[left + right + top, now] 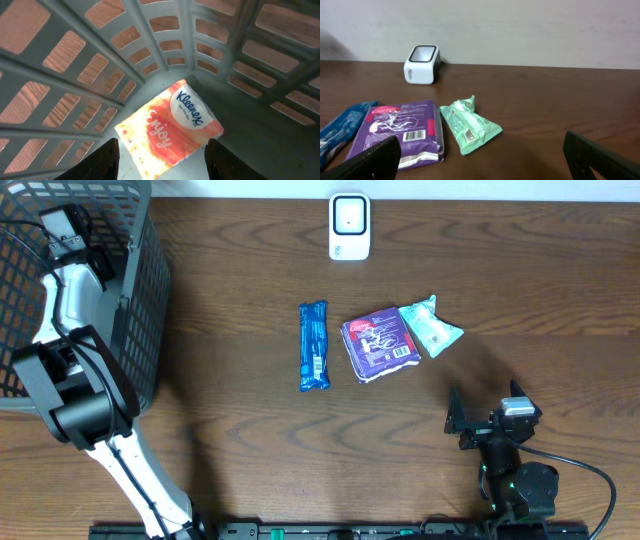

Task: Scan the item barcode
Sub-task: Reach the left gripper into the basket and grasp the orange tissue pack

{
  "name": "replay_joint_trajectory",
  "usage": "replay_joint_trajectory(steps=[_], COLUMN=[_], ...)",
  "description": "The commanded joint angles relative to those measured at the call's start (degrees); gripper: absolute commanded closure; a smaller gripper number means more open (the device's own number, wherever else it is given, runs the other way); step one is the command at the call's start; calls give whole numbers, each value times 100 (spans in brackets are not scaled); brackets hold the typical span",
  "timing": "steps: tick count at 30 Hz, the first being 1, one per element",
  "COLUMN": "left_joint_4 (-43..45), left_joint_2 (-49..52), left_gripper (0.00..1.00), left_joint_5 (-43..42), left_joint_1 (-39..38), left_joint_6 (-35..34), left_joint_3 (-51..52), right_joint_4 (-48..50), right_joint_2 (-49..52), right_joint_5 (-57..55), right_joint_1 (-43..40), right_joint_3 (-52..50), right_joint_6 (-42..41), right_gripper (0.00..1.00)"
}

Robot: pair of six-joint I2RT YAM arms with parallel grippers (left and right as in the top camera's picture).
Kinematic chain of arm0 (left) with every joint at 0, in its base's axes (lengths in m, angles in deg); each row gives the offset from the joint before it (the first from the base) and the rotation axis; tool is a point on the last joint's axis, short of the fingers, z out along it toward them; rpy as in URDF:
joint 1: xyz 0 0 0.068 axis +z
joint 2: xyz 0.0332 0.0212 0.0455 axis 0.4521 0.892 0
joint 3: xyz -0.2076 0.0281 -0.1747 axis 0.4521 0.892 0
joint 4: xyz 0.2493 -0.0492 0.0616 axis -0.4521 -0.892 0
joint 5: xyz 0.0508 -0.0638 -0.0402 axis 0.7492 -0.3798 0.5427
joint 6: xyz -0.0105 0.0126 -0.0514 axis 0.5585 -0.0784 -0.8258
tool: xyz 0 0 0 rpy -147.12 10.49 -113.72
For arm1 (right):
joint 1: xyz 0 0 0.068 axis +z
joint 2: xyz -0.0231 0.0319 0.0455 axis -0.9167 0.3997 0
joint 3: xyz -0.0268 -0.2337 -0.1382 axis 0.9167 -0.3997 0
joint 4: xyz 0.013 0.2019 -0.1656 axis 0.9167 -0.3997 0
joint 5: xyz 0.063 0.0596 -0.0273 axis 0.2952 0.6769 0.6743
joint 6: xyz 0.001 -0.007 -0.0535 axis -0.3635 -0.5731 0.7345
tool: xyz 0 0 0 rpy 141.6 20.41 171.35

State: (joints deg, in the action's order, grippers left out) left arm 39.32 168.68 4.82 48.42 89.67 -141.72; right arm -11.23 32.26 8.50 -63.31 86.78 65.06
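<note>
Left pincer is down inside the grey basket, its fingers parted either side of an orange Kleenex pack on the basket floor, not gripping it. Only its wrist camera shows this, since from overhead the pack is hidden. Right pincer gapes wide and empty, facing the purple pack, green pack and white scanner.

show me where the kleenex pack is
The kleenex pack lies inside the grey basket at the left end of the table, visible only in the left wrist view.
</note>
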Motion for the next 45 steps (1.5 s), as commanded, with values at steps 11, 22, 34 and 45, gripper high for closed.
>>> replay_joint_trajectory(steps=[11,22,34,45], left_joint_4=[33,190,133,-90], left_joint_2=[361,367,697,671], left_gripper=[22,22,23,90], left_joint_5=[-682,-678,-1589,-1600], left_joint_1=[4,212,669,667], left_joint_6=[-92,-83,28,70], left_joint_3=[107,109,155,153], right_joint_4=[-22,-22,-22,-24], right_joint_2=[-24,-24,-24,-24], right_joint_5=[-50,-50,-50,-50], right_joint_1=[28,28,28,28], right_joint_3=[-9,-9,-9,-9], right_joint_6=[83,83,83,83], right_gripper=[1,1,1,1])
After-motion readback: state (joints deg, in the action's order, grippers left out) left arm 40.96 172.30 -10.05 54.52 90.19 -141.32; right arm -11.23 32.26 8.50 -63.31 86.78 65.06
